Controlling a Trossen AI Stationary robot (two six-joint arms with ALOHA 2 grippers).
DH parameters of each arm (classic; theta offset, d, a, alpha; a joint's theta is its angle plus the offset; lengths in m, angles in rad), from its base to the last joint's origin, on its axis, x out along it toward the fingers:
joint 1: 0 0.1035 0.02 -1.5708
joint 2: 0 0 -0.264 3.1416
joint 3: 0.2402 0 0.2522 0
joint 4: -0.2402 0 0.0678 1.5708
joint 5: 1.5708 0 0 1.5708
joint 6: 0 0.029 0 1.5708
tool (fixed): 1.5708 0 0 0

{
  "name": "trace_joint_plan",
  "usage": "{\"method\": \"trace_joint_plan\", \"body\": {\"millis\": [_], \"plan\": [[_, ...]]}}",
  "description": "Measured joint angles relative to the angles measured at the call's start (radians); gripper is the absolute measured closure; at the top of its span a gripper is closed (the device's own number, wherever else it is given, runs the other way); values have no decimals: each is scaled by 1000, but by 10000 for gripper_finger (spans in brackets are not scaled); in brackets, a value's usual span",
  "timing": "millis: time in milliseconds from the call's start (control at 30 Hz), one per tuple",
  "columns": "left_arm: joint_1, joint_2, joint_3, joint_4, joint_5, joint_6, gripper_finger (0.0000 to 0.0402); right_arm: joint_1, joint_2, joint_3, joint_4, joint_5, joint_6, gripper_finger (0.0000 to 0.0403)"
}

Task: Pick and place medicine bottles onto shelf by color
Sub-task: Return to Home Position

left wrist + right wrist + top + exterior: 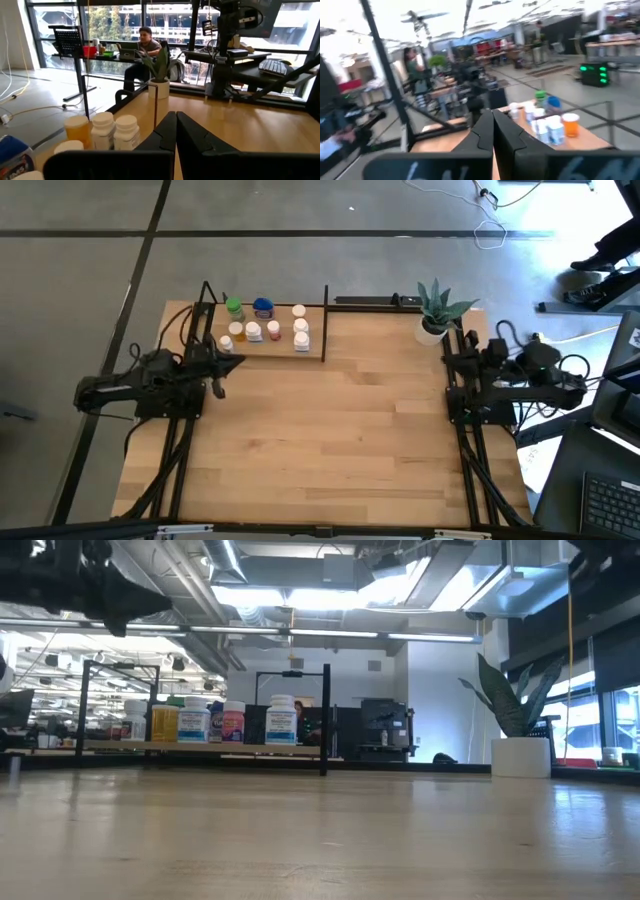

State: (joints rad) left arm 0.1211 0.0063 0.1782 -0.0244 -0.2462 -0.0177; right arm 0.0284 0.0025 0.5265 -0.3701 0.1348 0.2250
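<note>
From above, the medicine bottles (265, 325) stand clustered on the shelf (283, 352) at the tabletop's (330, 440) far left corner, apparently all sorted, which leaves the left claw (225, 365) idle just beside the shelf. At table height, the bottles line the board in a row. Left wrist: fingers pressed together, gripping nothing. Right wrist: the right claw (493, 127), likewise closed and empty, sits well apart from the bottles.

Lies open across broad light-wood tabletop (330, 430); obstructed along far edge by black-framed wooden shelf (265, 353) packed with small round bottles (253, 332), and potted green plant (437, 306).
</note>
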Motion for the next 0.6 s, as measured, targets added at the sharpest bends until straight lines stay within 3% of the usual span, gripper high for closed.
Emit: {"method": "trace_joint_plan", "body": {"millis": [300, 600], "plan": [[0, 0, -171, 185, 47, -31, 400, 0, 0, -232, 289, -125, -78, 403], [0, 0, -170, 169, 84, -19, 401, 0, 0, -408, 433, -134, -115, 402]]}}
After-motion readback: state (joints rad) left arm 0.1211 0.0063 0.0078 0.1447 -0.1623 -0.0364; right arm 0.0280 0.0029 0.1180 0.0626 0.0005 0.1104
